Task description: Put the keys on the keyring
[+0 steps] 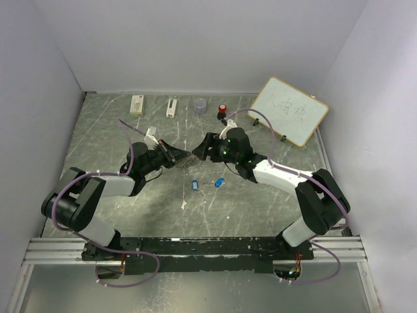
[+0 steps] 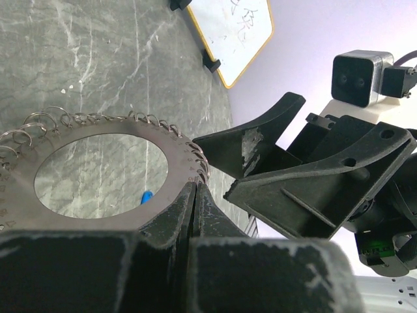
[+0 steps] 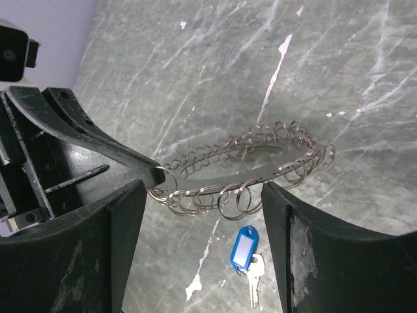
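Many wire loops (image 3: 229, 199) around flat keyring (image 2: 98, 128)

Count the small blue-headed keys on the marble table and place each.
2. The blue key with a white panel lies near the middle of the grey marble table; the all-blue oval key lies just right of it, apart. None seems hidden.

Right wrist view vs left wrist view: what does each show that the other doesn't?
Right wrist only: the blue-tagged key with a white label, whole, lying on the grey marble table. Left wrist only: the yellow-framed whiteboard, the right arm's grey camera box, and just a blue sliver through the ring's hole. Both: the round grey metal keyring fringed with wire loops, the left gripper shut on its rim, the right gripper open at the ring, and that table.
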